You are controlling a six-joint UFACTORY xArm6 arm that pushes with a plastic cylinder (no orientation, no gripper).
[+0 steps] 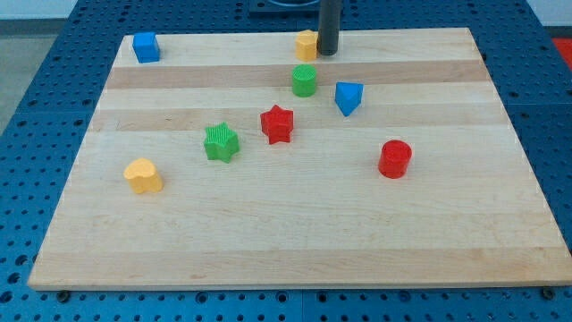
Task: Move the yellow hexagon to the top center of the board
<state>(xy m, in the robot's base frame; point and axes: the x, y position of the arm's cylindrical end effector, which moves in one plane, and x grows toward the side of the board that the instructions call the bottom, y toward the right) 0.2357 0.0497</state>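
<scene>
Camera view: yellow hexagon (307,44) at tabletop's top edge, near centre. My tip (328,52) touches its right side; no hand fitted, nothing grasped. Block likely light, rigid, slides easily on wood; push flat face, not corner. Green cylinder (304,80) just below.

Only one view given, camera view. Looked down at a slant from beyond the near edge of the wooden board (295,241), facing toward its far edge at the view's top. Stood far enough back to take in nearly the whole board, with all four edges showing and the near corners close to the frame's bottom. Board narrowed toward the top, as seen from a raised, oblique station. Blue perforated table (36,134) visible on both sides. Mounting place not told. No second view, so nothing shared.
</scene>
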